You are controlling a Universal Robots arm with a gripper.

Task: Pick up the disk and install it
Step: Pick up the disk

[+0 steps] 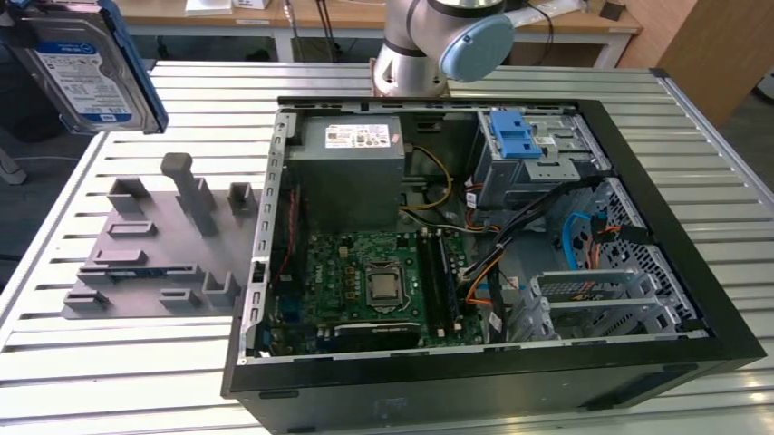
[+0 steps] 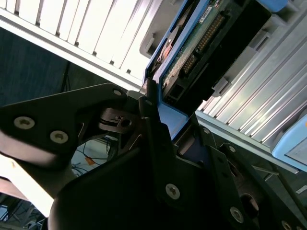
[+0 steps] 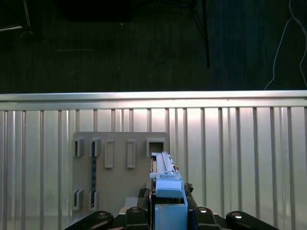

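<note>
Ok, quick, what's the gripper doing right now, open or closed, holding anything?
Gripper: closed, holding the disk.

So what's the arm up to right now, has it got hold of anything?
The arm's gripper is clamped on the flat silver-grey hard drive with blue plastic rails, holding it in the air clear of the grey moulded fixture plate. In the exterior view the drive hangs off to the left of the open black computer case, so it is not yet installed in the case.
</note>
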